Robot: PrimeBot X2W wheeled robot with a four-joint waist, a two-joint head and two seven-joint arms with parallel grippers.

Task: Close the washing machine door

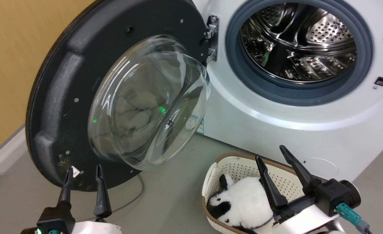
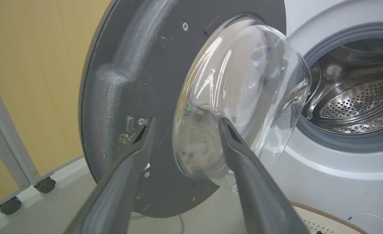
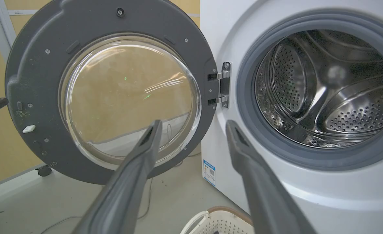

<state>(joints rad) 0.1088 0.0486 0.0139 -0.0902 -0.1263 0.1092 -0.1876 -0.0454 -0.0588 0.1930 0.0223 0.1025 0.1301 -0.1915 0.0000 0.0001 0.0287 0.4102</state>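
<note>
two grippers, both with jaws spread apart and holding nothing, hang in front of the washing machine (image 1: pixel 276 120). the washing machine door (image 1: pixel 58 97) stands wide open to the left of the washing machine. it is hung on a metal hinge (image 1: pixel 212 35) at the left edge of the porthole, and its matte inner face and bulging glass bowl (image 1: pixel 149 104) are turned outward. the left gripper (image 1: pixel 84 167) sits low, close to the door's lower rim on the side farthest from the washing machine; i cannot tell whether its fingertips touch the rim. the right gripper (image 1: pixel 270 151) is before the washing machine's lower front, above a cream perforated basket (image 1: pixel 240 170). the basket rests on the floor just beside the washing machine and holds a black-and-white plush toy (image 1: pixel 243 201). the porthole is uncovered, showing the steel drum (image 1: pixel 298 42) ringed by the grey gasket (image 1: pixel 308 92). a small blue label (image 3: pixel 209 172) is low on the washing machine's front near its left corner. a thin cable (image 1: pixel 136 198) lies on the floor under the door.
</note>
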